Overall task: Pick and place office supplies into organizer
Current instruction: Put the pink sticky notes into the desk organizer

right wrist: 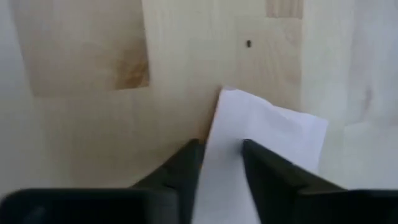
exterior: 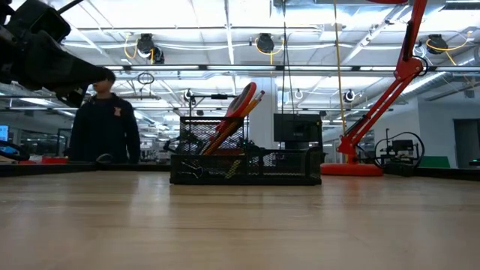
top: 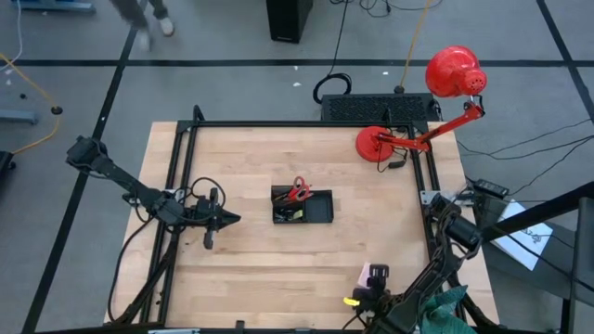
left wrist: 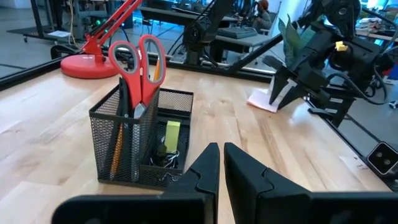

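Observation:
The black mesh organizer (top: pixel 316 211) (left wrist: pixel 134 137) stands at the table's middle. Red-handled scissors (left wrist: pixel 140 59) and an orange pencil (left wrist: pixel 117 149) stand upright in it, and a yellow-green piece (left wrist: pixel 171 134) leans in its low compartment. My left gripper (top: pixel 232 220) (left wrist: pixel 221 162) waits shut to the organizer's left, pointing at it. The pink sticky-note pad (top: pixel 364 276) (right wrist: pixel 273 130) lies flat near the table's near right edge. My right gripper (top: pixel 375 278) (right wrist: pixel 221 155) points steeply down over it, open, one finger at the pad's edge and the other above its face. My right gripper comes at the sticky-note pad's edge (right wrist: pixel 214 134) from above, slanting down, with a gap between its fingers. The pad lies flat on the table. Whether the fingertips (right wrist: pixel 193 152) touch it, I cannot tell.
A red desk lamp (top: pixel 408 139) stands at the far right corner, a black keyboard-like slab (top: pixel 380 107) behind it. A black metal rail (top: pixel 186 186) frames the tabletop. A person (exterior: pixel 105 120) stands beyond the far edge. Bare wood lies between organizer and pad.

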